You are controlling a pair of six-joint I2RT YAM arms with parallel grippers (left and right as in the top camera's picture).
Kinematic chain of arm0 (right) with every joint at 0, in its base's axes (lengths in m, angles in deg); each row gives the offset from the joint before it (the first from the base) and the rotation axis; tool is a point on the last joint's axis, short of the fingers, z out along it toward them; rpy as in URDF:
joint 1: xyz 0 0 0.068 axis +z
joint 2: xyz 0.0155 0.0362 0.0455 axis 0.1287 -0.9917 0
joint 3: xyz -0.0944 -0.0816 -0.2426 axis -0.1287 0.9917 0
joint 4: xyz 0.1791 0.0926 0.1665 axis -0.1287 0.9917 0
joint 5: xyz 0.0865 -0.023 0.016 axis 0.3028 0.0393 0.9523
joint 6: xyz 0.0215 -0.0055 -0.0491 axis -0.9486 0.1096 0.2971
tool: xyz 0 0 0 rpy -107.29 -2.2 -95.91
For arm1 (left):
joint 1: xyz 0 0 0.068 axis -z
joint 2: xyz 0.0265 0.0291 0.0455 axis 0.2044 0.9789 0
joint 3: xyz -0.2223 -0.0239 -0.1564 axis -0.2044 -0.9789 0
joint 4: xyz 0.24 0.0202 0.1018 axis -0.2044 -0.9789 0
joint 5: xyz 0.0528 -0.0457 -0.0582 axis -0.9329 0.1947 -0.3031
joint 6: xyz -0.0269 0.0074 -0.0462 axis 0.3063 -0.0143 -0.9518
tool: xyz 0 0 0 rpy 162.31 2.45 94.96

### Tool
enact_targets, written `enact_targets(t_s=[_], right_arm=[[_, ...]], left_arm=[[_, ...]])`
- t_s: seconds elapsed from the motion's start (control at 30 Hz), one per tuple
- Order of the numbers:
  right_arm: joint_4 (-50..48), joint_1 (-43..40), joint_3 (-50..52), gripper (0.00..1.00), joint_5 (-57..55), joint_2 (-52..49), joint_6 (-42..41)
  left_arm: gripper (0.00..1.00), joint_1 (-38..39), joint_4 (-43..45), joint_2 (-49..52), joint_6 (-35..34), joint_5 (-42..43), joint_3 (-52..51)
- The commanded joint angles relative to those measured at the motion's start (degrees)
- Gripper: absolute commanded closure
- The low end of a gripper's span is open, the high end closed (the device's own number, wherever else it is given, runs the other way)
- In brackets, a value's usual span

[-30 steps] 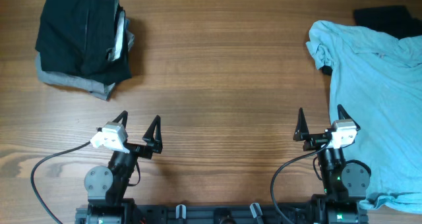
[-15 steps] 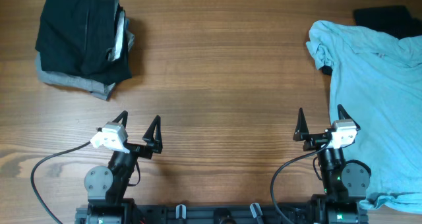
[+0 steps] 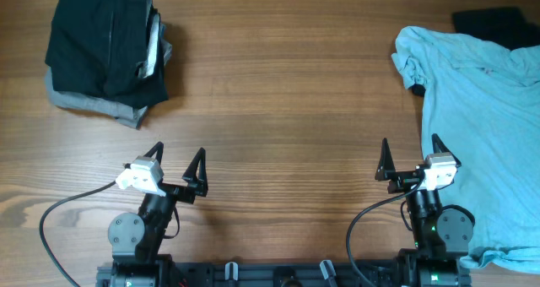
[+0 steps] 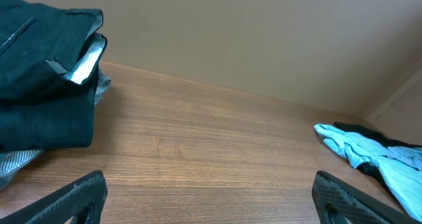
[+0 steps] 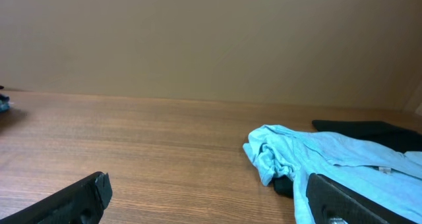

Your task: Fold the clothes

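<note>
Overhead: left tool (image 3: 179,149) and right tool (image 3: 410,141) stand wide and empty at the counter's (image 3: 278,110) near edge. The pale blue-green T-shirt (image 3: 481,110) lies rumpled at right, the folded pieces (image 3: 105,55) far left. Left wrist: folded pieces close, T-shirt distant. Right wrist: bunched sleeve ahead. The shirt probably needs spreading flat at mid-counter before any fold.

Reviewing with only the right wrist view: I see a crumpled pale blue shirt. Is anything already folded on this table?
Observer: Yes, a folded stack of black and grey pieces lies at the far left of the table.
Operator: And the left tool?
Observer: The left tool is open and empty, apart from that stack.
Operator: How far does the shirt spread?
Observer: The pale blue T-shirt reaches the near edge on the right.
</note>
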Motion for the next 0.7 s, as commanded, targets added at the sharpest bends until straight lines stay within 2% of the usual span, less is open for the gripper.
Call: enact_targets(t_s=[0.0, 0.13, 0.23, 0.5, 0.67], right_arm=[[-0.20, -0.17, 0.09, 0.00, -0.59, 0.31, -0.24], [-0.61, -0.17, 0.09, 0.00, -0.59, 0.31, -0.24], [-0.13, -0.17, 0.09, 0.00, -0.59, 0.31, -0.22], [-0.33, -0.17, 0.09, 0.00, -0.02, -0.31, -0.68], [-3.58, -0.17, -1.51, 0.00, 7.61, -0.31, -0.24]], left_arm=[[0.00, 0.35, -0.55, -0.42, -0.52, 0.09, 0.02], [0.00, 0.35, -0.55, -0.42, -0.52, 0.09, 0.02], [0.00, 0.31, 0.52, -0.42, 0.57, -3.69, 0.02], [0.00, 0.31, -0.50, -0.42, 0.31, -0.66, 0.02], [0.00, 0.28, 8.44, -0.42, -1.88, 2.86, 0.44]])
